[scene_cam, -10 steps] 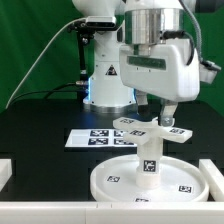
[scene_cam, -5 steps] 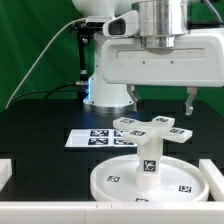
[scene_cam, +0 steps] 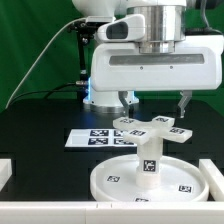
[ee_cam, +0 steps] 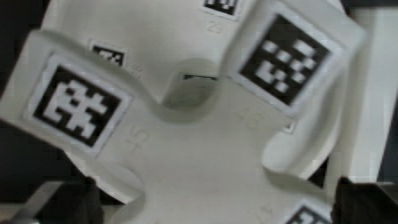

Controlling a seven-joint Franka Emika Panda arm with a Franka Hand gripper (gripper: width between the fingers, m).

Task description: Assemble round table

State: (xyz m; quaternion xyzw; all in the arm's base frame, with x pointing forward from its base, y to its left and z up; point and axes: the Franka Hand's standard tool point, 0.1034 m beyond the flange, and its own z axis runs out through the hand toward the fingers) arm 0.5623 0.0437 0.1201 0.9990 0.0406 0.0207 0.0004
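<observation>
The wide rimmed round disc (scene_cam: 110, 178) lies on the black table at the front. The short thick leg (scene_cam: 150, 160) stands upright in its middle. The lobed foot (scene_cam: 150, 127) with tags sits on top of the leg. My gripper (scene_cam: 154, 103) hangs just above the foot, open, with one finger on each side and apart from it. In the wrist view the foot (ee_cam: 196, 120) fills the picture. The dark fingertips (ee_cam: 63, 205) show at both sides, and the gripper (ee_cam: 214, 210) holds nothing.
The marker board (scene_cam: 95, 138) lies flat behind the disc, towards the exterior view's left. The robot base (scene_cam: 105, 80) stands at the back before a green curtain. White rails (scene_cam: 5, 175) border the table at the left, the right and the front edge.
The hand has turned about its vertical axis, from close over the foot to broadside. Its fingers now stand wide apart above the foot. The table parts have not moved.
</observation>
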